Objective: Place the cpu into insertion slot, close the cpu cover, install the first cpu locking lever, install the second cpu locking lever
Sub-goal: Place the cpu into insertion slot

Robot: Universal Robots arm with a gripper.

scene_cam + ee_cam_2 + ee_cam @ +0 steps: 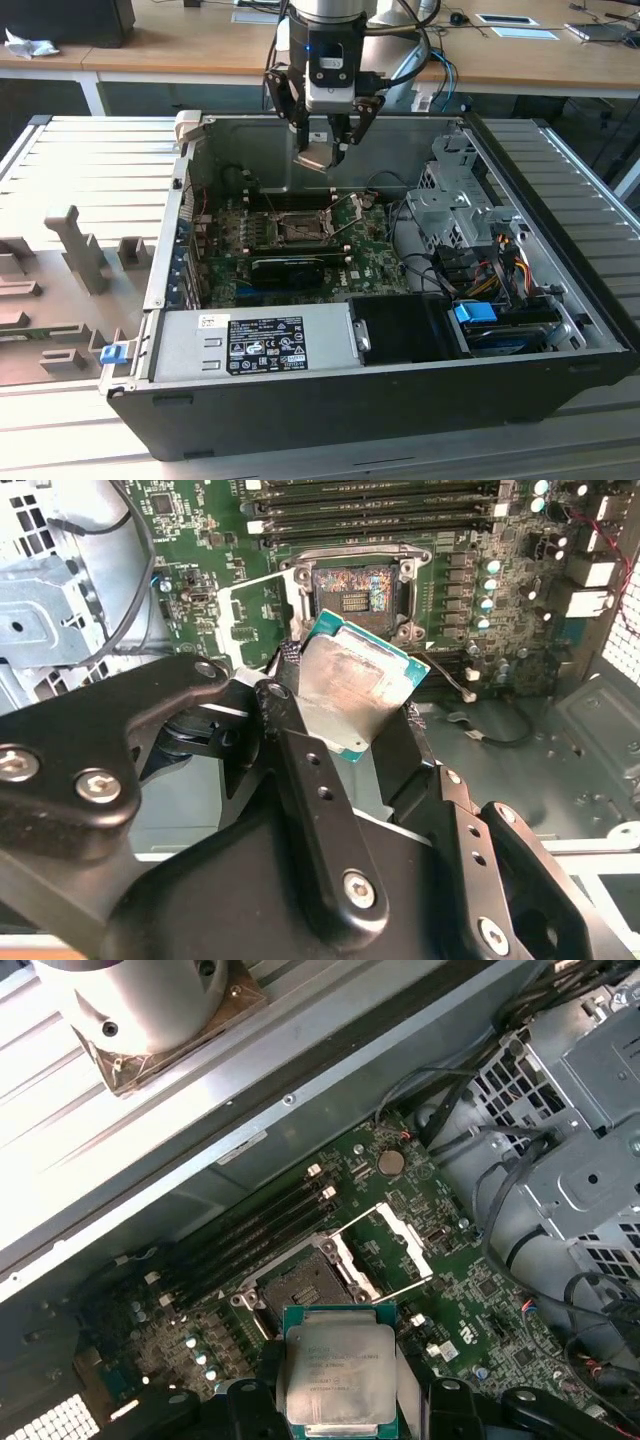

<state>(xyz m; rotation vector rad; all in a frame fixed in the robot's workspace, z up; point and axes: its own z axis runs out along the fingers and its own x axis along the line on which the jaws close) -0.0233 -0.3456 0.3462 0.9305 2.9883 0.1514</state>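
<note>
My gripper (322, 150) hangs over the open computer case, shut on the cpu (318, 156), a thin square chip with a pale metal face. In both wrist views the cpu (350, 695) (338, 1370) sits between black fingers (290, 730) (440, 1405), tilted, above the board and apart from it. The insertion slot (300, 228) (355, 590) (300, 1285) lies bare on the green motherboard with its dark centre exposed. The cpu cover (252, 615) (388, 1248) (350, 212), a silvery frame with a window, is swung open beside the slot.
A grey power supply box (255, 345) fills the case's near side. A long black card (290, 268) lies just in front of the slot. The metal drive cage (455, 205) and loose cables (480, 270) are at the exterior view's right. Memory slots (250, 1230) run beside the socket.
</note>
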